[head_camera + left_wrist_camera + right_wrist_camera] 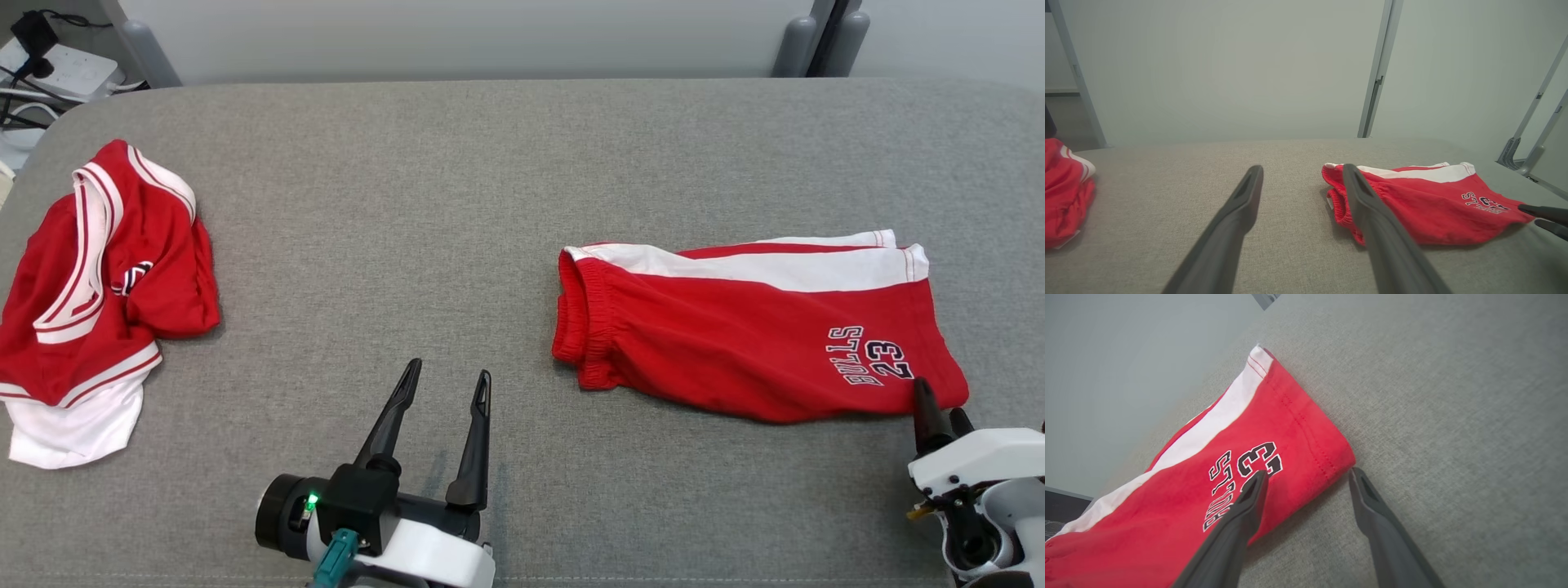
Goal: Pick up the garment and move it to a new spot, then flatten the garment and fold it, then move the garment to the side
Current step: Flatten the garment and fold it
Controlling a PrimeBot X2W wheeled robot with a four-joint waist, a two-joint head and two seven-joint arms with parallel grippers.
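Red shorts (735, 335) with a white side stripe and dark "23" lettering lie flat on the right of the grey cloth-covered table (408, 204); they also appear in the left wrist view (1425, 208) and the right wrist view (1208, 465). My right gripper (939, 404) (1309, 473) is open at the shorts' near right hem corner, one finger over the red cloth and the other over bare table. My left gripper (451, 371) (1302, 169) is open and empty over bare table, left of the shorts' waistband.
A crumpled red and white jersey (98, 286) (1061, 196) lies at the table's far left edge. A power strip with cables (57, 69) sits beyond the back left corner. Grey frame posts (796, 41) stand behind the table against a pale wall.
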